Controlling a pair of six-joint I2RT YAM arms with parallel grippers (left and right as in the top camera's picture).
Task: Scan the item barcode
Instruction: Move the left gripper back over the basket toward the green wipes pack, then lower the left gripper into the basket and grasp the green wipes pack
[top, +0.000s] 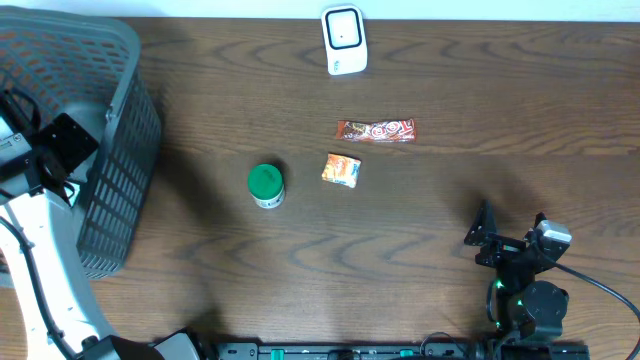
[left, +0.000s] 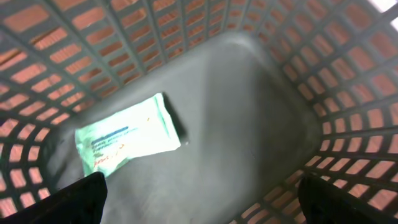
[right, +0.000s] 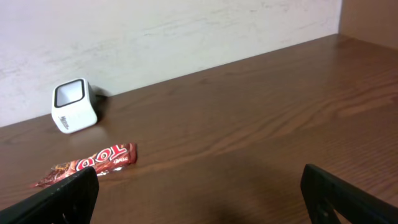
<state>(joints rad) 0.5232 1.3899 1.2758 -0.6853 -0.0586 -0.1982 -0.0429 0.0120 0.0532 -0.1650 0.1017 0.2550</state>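
A mint-green packet (left: 127, 140) lies flat on the floor of the grey mesh basket (left: 348, 93). My left gripper (left: 202, 205) hangs open above that floor, to the right of the packet, with nothing between its fingers. On the table lie a red candy bar (top: 376, 130), a small orange packet (top: 341, 170) and a green-lidded tub (top: 265, 185). The white scanner (top: 344, 38) stands at the back edge. My right gripper (top: 512, 228) stands open and empty near the front right. It faces the candy bar (right: 87, 165) and the scanner (right: 73, 104).
The basket (top: 110, 150) fills the table's left end, and my left arm (top: 40, 160) reaches over its rim. A pale wall (right: 186, 31) runs behind the scanner. Dark wood table (top: 450, 180) lies between the items and my right gripper.
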